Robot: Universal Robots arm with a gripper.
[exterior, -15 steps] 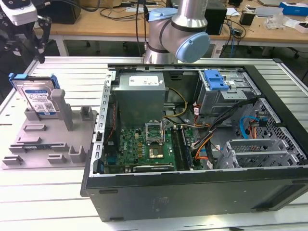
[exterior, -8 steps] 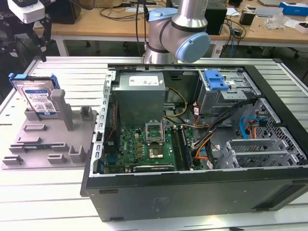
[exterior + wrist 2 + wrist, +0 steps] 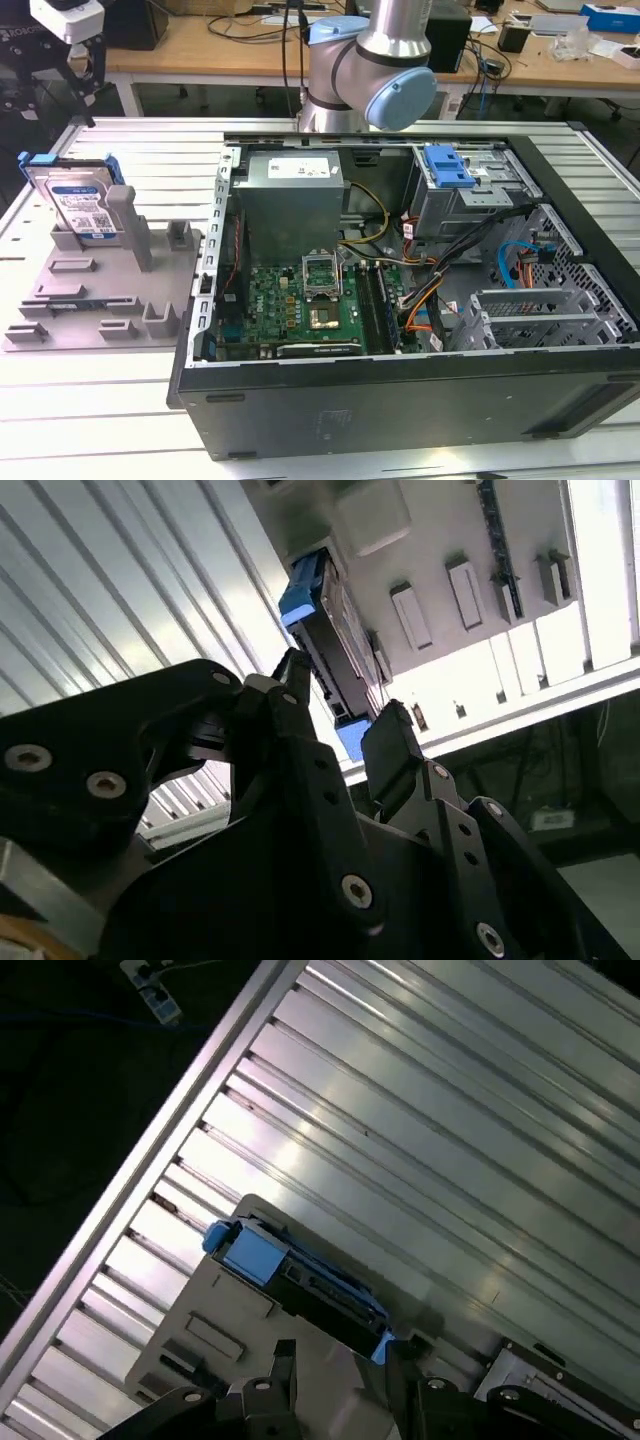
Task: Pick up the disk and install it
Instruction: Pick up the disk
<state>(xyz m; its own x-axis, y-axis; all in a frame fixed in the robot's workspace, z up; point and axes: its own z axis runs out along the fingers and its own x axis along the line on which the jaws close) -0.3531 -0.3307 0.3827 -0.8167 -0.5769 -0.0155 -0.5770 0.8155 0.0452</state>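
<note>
**Jaws open above the disk, no grasp made yet**

The disk (image 3: 80,205) stands on edge in a grey holder (image 3: 110,280). The holder sits on the slatted counter (image 3: 100,420), just beside the open computer case (image 3: 400,410), on the exterior view's left of that case. In the second wrist view the black jaws are apart, one finger (image 3: 290,685) to each side of the disk's thin profile, hanging over its top edge without touching it.

To my eye the step in hand is the grasp. It calls for centring the gap across the two flat faces and squaring the wrist to the disk. The descent should be straight, so that neither finger catches the light-blue bracket (image 3: 250,1253) or the holder's posts.

The disk carries a blue-and-white label whose print is too small to make out. Inside the case, a grey metal box (image 3: 290,200) bears a white sticker (image 3: 300,168), equally unreadable
</note>
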